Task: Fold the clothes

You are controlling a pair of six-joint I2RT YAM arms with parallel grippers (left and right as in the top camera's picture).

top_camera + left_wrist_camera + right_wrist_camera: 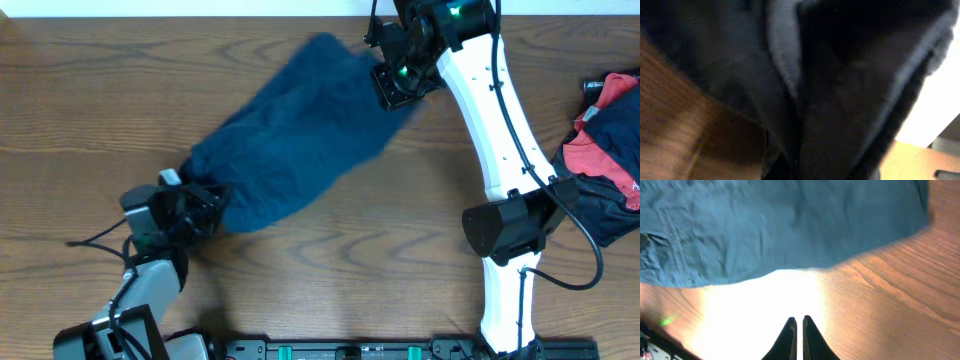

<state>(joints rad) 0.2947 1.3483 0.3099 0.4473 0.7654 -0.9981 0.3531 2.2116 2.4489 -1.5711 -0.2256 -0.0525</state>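
Brown wooden table [330,260] seen filling overhead view, grain running left to right. Pale strip [150,5] glimpsed along far edge, beyond tabletop; wall or floor, not told. Black rail [350,350] with green marks fixed along near edge. Heap of red and dark cloth [612,130] left lying at right edge. Strong white glare [750,315] thrown on wood in right wrist view, grain washed out there. Bright white patch [940,100] caught at right in left wrist view, source not made out.
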